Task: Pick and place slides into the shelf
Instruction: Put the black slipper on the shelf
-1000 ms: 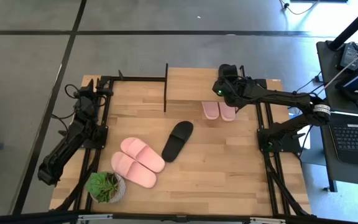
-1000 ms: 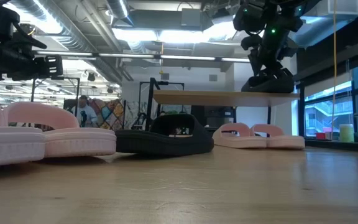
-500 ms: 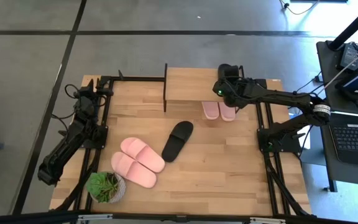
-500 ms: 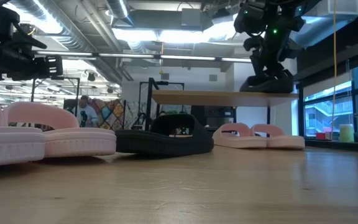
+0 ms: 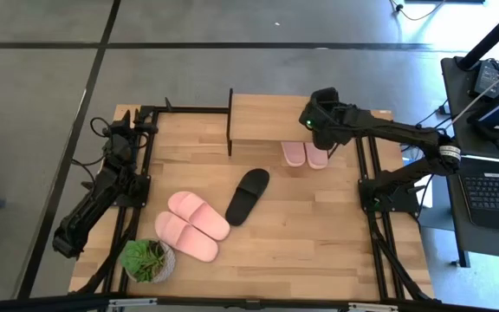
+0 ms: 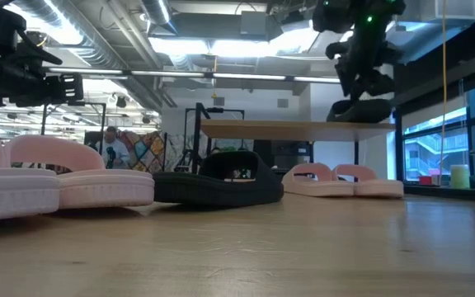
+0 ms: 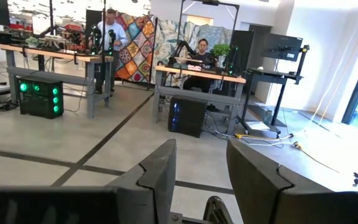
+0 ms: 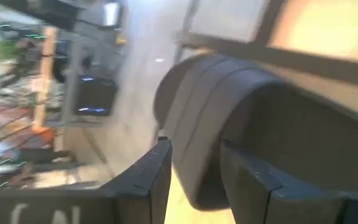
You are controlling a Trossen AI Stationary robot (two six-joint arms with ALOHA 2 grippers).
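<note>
— Right hand [image 5: 321, 121]?
— Fingers parted, straddling a black slide [image 8: 229, 124] lying on the shelf [image 5: 262, 117], at its right end.
— Nearest loose one?
— Another black slide [image 5: 248, 196] on the counter [image 5: 319, 234], nearer this hand; left hand [image 5: 119, 130] open, parked.

- The wooden table [image 5: 319, 234] is carrying everything.
- The shelf [image 5: 267, 117] is standing at the table's far edge, its plank top raised on thin black legs.
- A black slide [image 6: 361, 110] is sitting on the shelf's right end.
- Two pink slides [image 5: 305, 154] are lying side by side under the shelf, heels poking out.
- Another black slide [image 5: 248, 196] is lying near the table's middle.
- Two more pink slides [image 5: 192, 224] are lying together at near left.
- A plant [image 5: 146, 259] is standing at the near left corner.
</note>
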